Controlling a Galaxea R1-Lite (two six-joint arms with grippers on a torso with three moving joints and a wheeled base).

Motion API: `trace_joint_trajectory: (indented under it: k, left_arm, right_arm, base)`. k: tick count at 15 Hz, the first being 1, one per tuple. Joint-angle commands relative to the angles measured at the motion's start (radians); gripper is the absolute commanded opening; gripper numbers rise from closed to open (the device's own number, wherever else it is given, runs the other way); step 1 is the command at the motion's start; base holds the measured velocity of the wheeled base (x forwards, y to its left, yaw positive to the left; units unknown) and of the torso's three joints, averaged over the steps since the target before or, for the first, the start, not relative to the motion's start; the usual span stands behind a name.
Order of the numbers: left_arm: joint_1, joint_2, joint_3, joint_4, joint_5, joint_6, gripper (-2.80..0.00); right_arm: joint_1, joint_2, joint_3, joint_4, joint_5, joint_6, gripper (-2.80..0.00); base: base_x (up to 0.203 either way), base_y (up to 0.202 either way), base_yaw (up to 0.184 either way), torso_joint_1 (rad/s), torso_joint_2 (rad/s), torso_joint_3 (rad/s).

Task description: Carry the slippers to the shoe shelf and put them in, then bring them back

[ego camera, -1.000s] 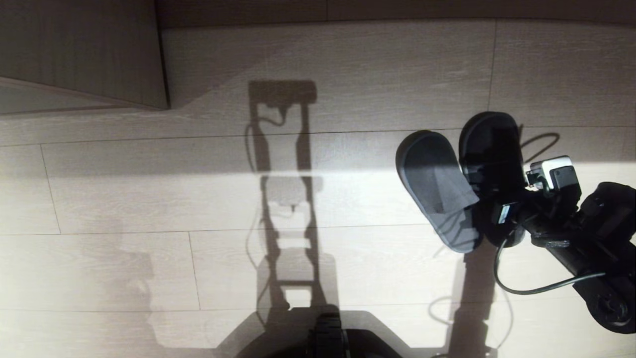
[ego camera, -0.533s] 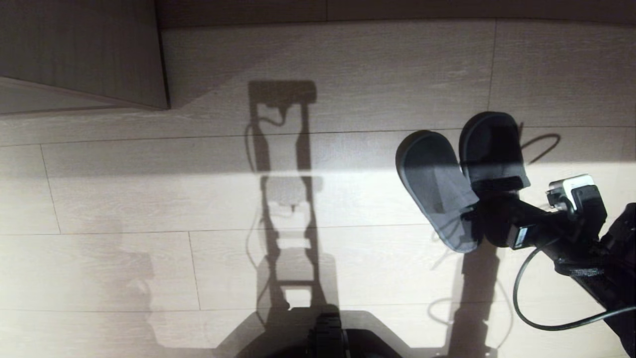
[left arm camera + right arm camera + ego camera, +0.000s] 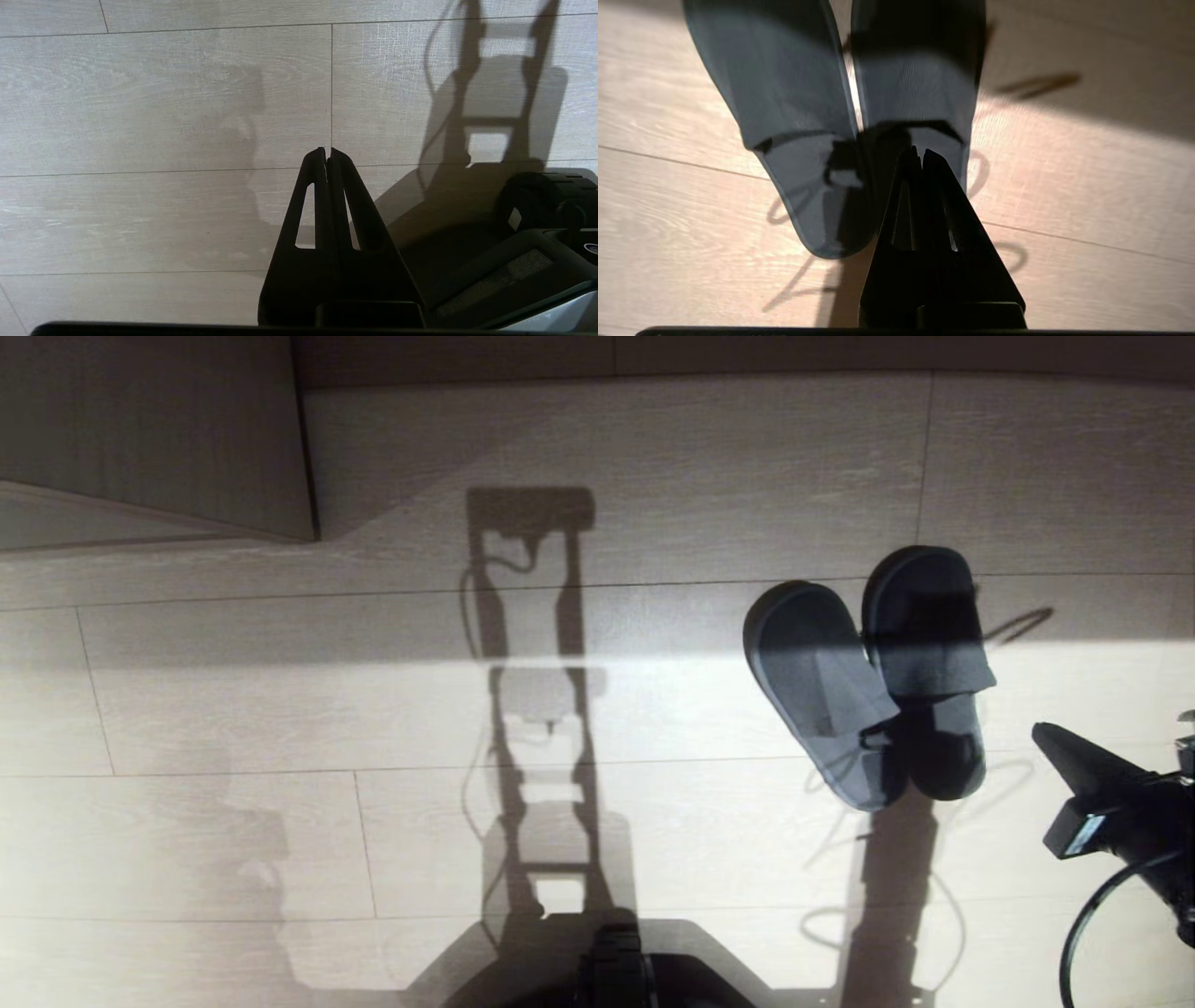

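Observation:
The two grey-blue slippers (image 3: 873, 681) lie side by side on the pale wood floor at the right of the head view, the left one angled so their near ends meet. My right gripper (image 3: 1041, 733) hovers to their right and nearer to me, shut and empty, apart from them. In the right wrist view the slippers (image 3: 794, 116) fill the area beyond the closed right gripper (image 3: 920, 153). The left gripper (image 3: 327, 150) points at bare floor, shut, with nothing in it. The shoe shelf is out of view.
A brown wood-grain panel (image 3: 159, 429) with a dark edge stands at the far left. My base (image 3: 616, 971) shows at the bottom centre, and my own shadow runs up the middle of the floor (image 3: 233, 709). A black cable (image 3: 1083, 933) loops under the right arm.
My right arm has pulled back from over the slippers toward the lower right, leaving both slippers lying on the floor where they were. The left arm has not moved.

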Motion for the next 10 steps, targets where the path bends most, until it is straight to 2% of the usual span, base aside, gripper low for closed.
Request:
trace_joint_trajectory:
  k: [1, 3, 5, 7, 10]
  left_arm:
    - [0.000, 0.000, 0.002, 0.000, 0.000, -0.001, -2.80]
    - [0.000, -0.002, 0.002, 0.000, 0.000, -0.001, -2.80]
    - [0.000, 0.000, 0.002, 0.000, 0.000, -0.002, -2.80]
    - [0.001, 0.000, 0.002, 0.000, 0.000, -0.001, -2.80]
    - [0.000, 0.000, 0.002, 0.000, 0.000, -0.001, -2.80]
  right_arm:
    - [0.000, -0.181, 0.031, 0.006, 0.000, -0.002, -2.80]
    - [-0.001, -0.372, 0.044, 0.103, 0.000, -0.002, -2.80]
    - [0.001, -0.578, 0.035, 0.292, 0.010, -0.001, -2.80]
    - [0.004, -0.763, 0.014, 0.524, 0.033, 0.007, -2.80]
    - [0.022, -1.127, -0.076, 0.996, 0.112, 0.066, -2.80]
  base:
    - [0.000, 0.000, 0.000, 0.000, 0.00, 0.000]
    - [0.000, 0.000, 0.000, 0.000, 0.00, 0.000]
    - [0.000, 0.000, 0.000, 0.000, 0.00, 0.000]
    - [0.000, 0.000, 0.000, 0.000, 0.00, 0.000]
    - [0.000, 0.000, 0.000, 0.000, 0.00, 0.000]
